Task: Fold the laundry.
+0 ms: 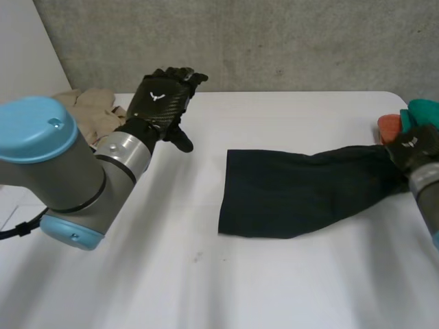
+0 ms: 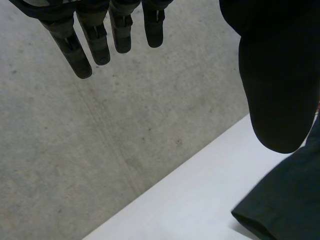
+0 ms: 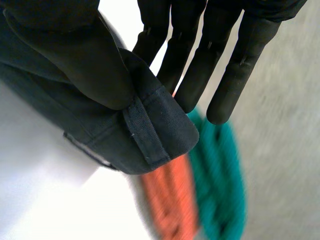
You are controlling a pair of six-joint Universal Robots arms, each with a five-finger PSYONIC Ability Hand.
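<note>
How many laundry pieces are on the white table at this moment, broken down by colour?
Dark navy fabric garment, one end pinched by the right hand: 1
Beige crumpled cloth: 1
Orange cloth piece: 1
Teal cloth piece: 1
Total: 4

The dark navy fabric garment (image 1: 295, 188) lies on the white table (image 1: 206, 274), right of centre, its right end pinched by the right hand (image 1: 415, 147) at the right edge. Just behind that hand lie an orange folded cloth (image 1: 388, 127) and a teal cloth (image 1: 425, 110). The left hand (image 1: 161, 99) hovers a little left of centre, well apart from the garment, with a beige crumpled cloth (image 1: 92, 110) lying just left of it.
</note>
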